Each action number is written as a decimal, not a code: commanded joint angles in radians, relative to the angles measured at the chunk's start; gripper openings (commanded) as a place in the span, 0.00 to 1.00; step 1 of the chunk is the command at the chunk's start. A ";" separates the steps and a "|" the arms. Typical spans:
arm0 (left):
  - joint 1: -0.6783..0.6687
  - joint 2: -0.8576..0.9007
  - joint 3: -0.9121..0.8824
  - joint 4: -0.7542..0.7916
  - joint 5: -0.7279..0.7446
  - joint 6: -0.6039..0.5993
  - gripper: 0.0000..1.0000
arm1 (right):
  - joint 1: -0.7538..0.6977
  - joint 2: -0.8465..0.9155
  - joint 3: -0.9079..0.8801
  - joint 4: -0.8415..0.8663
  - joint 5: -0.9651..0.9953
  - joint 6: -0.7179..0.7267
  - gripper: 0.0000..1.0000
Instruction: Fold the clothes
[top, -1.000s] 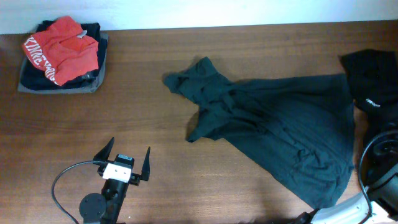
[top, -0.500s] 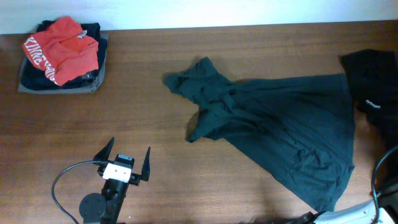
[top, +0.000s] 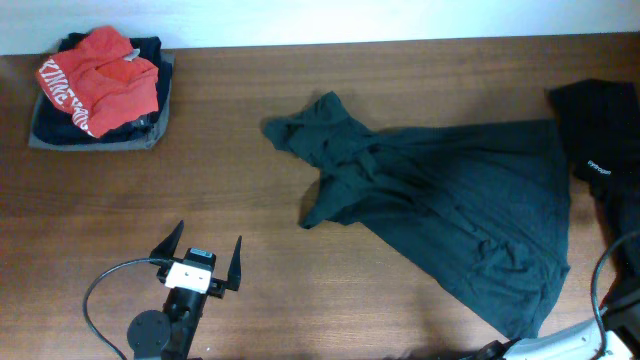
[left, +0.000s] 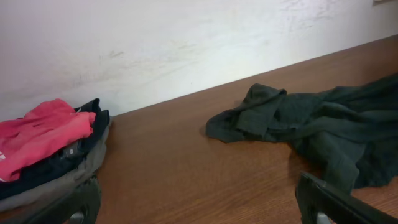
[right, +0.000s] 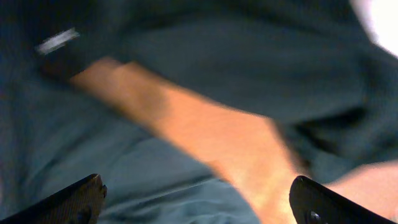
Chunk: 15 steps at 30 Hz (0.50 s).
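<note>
A dark green garment (top: 450, 215) lies crumpled and spread across the middle and right of the table, also seen in the left wrist view (left: 323, 118). My left gripper (top: 210, 237) rests near the front left, well apart from it, open with nothing between its fingers (left: 199, 182). My right gripper (right: 196, 182) is open wide. It hangs over the green cloth (right: 149, 180) and a strip of bare table, holding nothing; that view is blurred. The overhead view shows only part of the right arm (top: 560, 345) at the bottom right.
A stack of folded clothes topped by a red piece (top: 100, 80) sits at the back left corner. A black garment with a white label (top: 600, 140) lies at the right edge. A cable (top: 100, 290) loops beside the left arm.
My right gripper has opened and let go of the black garment at the right edge. The right arm has drawn back towards the bottom right, mostly out of the overhead view. The left arm has stayed still.
</note>
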 joint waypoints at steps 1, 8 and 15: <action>0.006 -0.006 -0.005 -0.002 -0.003 0.016 0.99 | 0.076 0.001 0.020 -0.004 -0.259 -0.140 0.99; 0.006 -0.006 -0.005 -0.002 -0.003 0.016 0.99 | 0.277 0.001 0.020 -0.030 -0.320 -0.257 0.99; 0.006 -0.006 -0.005 -0.002 -0.003 0.016 0.99 | 0.524 0.001 0.020 0.025 -0.222 -0.253 0.99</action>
